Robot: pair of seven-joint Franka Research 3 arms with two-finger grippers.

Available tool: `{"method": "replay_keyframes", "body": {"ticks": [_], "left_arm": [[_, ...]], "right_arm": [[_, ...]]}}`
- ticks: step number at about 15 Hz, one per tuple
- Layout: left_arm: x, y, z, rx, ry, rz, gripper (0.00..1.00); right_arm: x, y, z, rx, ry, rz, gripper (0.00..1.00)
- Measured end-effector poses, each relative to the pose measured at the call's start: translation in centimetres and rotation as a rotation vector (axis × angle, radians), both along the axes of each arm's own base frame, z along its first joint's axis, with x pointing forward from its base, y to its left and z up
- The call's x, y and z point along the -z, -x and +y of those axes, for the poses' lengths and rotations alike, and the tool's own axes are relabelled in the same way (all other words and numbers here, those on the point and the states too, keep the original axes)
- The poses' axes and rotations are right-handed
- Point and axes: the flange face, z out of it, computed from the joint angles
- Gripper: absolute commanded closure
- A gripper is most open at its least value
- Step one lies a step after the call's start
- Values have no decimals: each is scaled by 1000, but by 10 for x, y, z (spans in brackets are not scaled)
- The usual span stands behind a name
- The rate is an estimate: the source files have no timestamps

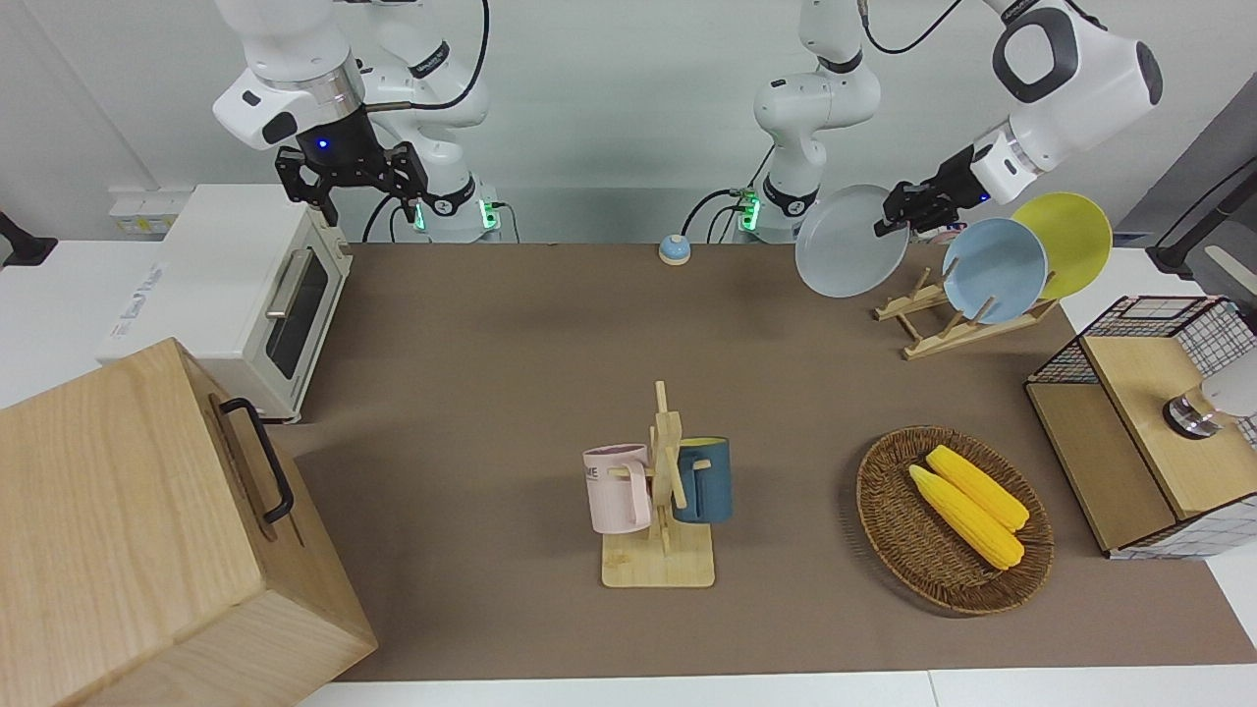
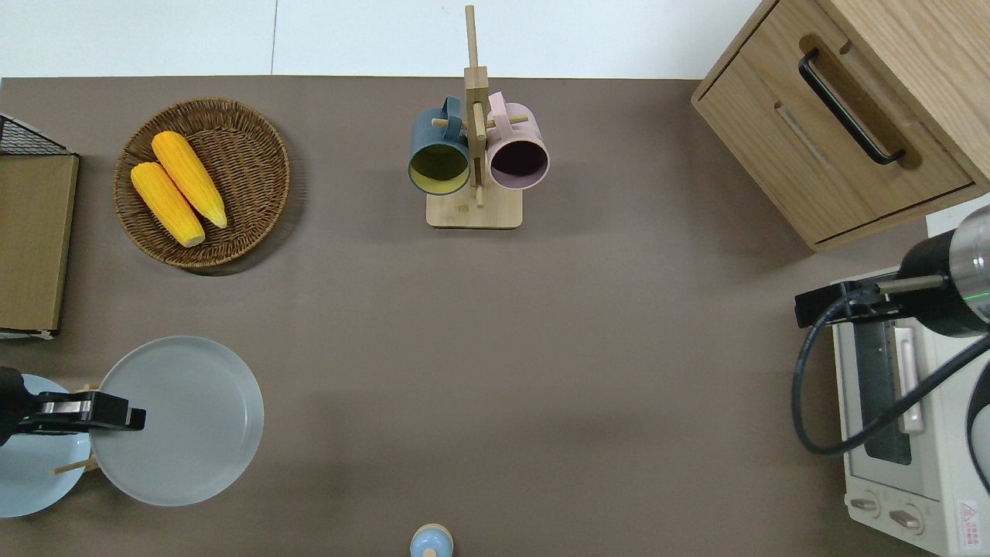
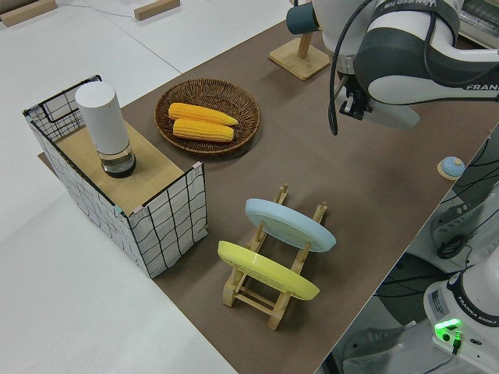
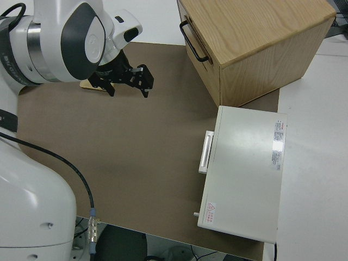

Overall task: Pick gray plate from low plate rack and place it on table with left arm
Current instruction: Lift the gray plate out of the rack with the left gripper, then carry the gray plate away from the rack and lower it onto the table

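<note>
Above the brown matte surface [image 1: 511, 393], beside the low light-wood plate rack [image 1: 943, 329], we see the left claw [image 1: 896, 214] clamped on the rim of the round pale gray plate [image 1: 847, 244], held tilted in the air. We note the right arm parked, its claw [image 1: 352, 179] open.

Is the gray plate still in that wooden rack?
Out. The left end effector holds the gray plate in the air, clear of the low plate rack.

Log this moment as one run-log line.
phase: carry | left gripper: shut on round pale gray plate, lifted clear of low light-wood rack | plate over brown table, not set down | right arm: parked
</note>
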Motion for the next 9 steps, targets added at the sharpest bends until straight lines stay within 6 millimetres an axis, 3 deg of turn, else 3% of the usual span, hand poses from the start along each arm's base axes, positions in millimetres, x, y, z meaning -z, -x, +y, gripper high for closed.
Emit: {"method": "replay_keyframes", "body": {"ticks": [3,6,9], "left_arm": [[32,11,12,25,71,-1,1000],[65,27,36,40,144,-33,1000],[82,32,39,49,153,-50,1000]], "right_arm": [[0,0,0,0,0,0,13],[0,0,0,0,0,0,13],[0,0,0,0,0,0,11]]}}
